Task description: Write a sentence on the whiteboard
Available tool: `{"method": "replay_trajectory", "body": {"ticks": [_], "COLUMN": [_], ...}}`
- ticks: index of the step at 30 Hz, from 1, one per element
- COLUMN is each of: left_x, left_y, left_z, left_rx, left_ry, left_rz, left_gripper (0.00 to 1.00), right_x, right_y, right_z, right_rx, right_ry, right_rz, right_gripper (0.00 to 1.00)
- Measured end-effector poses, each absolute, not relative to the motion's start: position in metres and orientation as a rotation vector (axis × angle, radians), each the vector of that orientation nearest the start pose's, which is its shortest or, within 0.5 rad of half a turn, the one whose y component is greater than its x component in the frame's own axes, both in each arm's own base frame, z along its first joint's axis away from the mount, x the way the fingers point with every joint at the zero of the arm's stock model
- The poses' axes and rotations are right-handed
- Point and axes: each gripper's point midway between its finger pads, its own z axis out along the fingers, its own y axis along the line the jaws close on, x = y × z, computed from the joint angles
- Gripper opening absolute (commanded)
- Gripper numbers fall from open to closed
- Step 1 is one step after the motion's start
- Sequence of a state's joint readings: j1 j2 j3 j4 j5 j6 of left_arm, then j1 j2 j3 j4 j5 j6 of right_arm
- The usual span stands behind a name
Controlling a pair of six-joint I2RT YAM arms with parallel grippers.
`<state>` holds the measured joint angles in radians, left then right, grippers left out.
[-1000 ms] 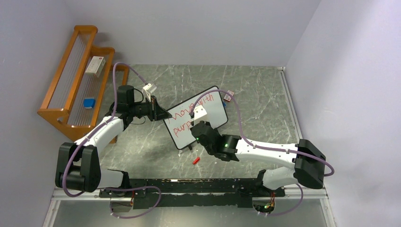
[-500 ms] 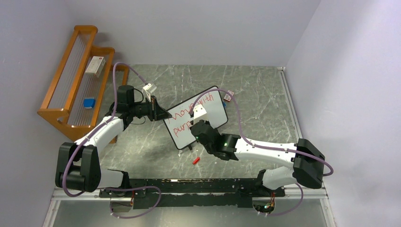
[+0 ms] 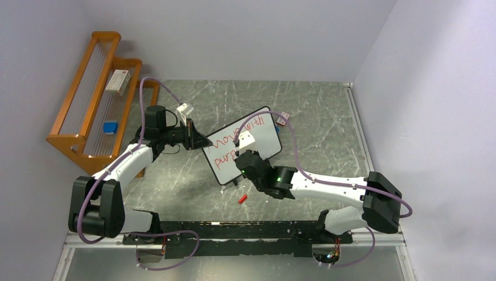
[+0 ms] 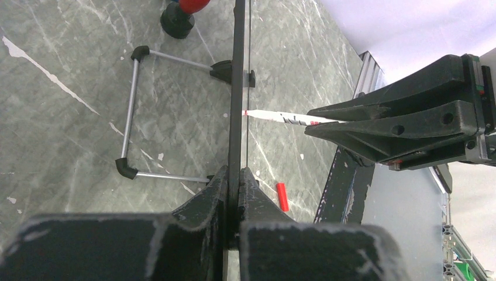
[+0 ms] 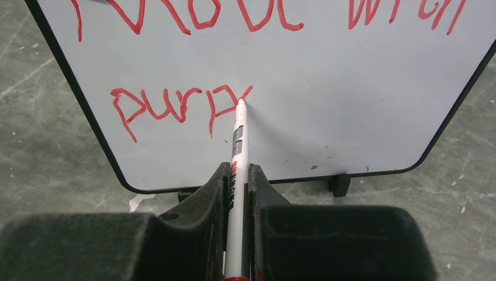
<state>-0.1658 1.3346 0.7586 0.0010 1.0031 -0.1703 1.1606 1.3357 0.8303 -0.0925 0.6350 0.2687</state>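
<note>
The whiteboard (image 3: 260, 137) stands tilted on the table, black-framed, with red writing "Move with" above "purp" (image 5: 175, 105). My left gripper (image 3: 202, 142) is shut on its left edge, and the left wrist view shows the board edge-on (image 4: 238, 88) between the jaws (image 4: 237, 175). My right gripper (image 3: 241, 157) is shut on a white marker (image 5: 238, 140). The marker's red tip touches the board just after the last red letter. The marker (image 4: 281, 116) also shows meeting the board's face in the left wrist view.
A red marker cap (image 3: 243, 198) lies on the marble table in front of the board. A wooden rack (image 3: 73, 140) at far left holds a small box (image 3: 118, 82) and a blue item (image 3: 110, 127). A small pink object (image 3: 283, 119) lies by the board's far corner.
My right gripper and the marker have shifted very slightly left along the board. The left arm and the whiteboard have stayed still.
</note>
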Motion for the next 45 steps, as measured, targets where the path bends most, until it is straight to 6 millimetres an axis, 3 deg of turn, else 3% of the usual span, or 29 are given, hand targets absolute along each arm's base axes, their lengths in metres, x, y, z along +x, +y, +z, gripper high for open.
{"method": "replay_trajectory", "body": {"ticks": [15,45], "left_x": [0.281,0.281], "left_y": [-0.201,-0.201], "left_z": [0.164,0.164], "left_rx": [0.593,0.598], "left_ry": [2.004,2.005], "left_rz": [-1.265,-1.264], "left_gripper": [0.05,0.05], "right_x": [0.227,0.238], "right_y": [0.285,0.286], "right_z": [0.135,0.147], "right_rx": [-0.566,-0.541], "right_ry": [2.005,1.946], "right_rz": [0.161,0.13], "right_gripper": [0.0,0.0]}}
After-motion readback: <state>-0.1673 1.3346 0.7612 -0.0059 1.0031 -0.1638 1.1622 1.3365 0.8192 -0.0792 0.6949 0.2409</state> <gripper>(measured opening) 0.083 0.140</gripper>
